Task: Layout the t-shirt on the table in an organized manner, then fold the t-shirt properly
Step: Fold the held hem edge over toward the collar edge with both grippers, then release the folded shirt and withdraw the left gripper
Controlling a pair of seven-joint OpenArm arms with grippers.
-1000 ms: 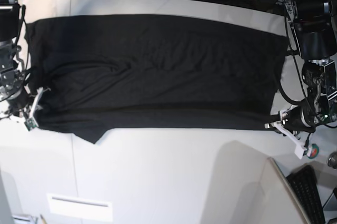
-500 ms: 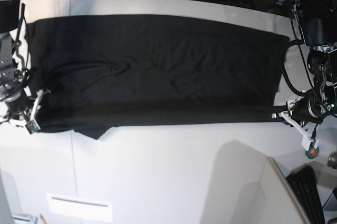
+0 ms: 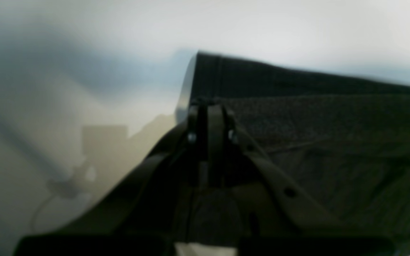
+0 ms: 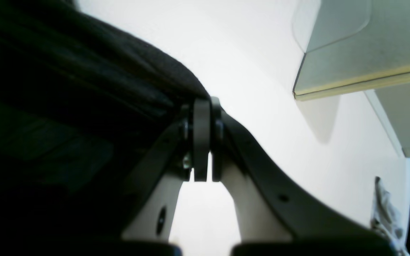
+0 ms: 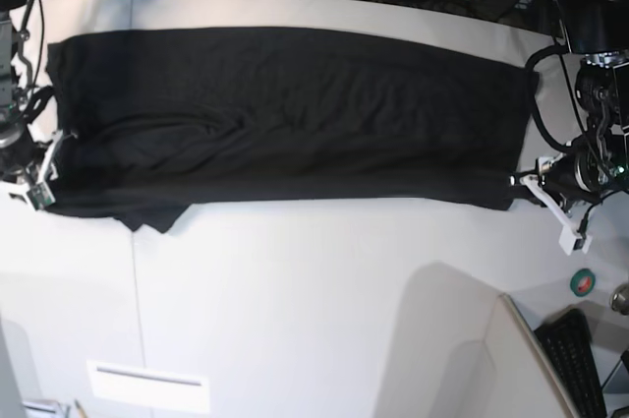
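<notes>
1. The table (image 5: 324, 310) takes most of the base view, and more bare white shows along its near side now than a second ago.
2. That's because the t-shirt (image 5: 285, 118), spread as a wide black band across the far half of the table, has had its near edge carried away from the camera; the band is narrower front to back, which reads as a lengthwise fold going over.
3. A loose corner (image 5: 152, 216) hangs out of line low on the left and will likely need tidying.
4. The left gripper (image 3: 208, 106) has travelled with that edge, fingers pressed together, pinching the hem corner.
5. The right gripper (image 4: 202, 103) likewise, fingers clamped tight on its corner.
</notes>
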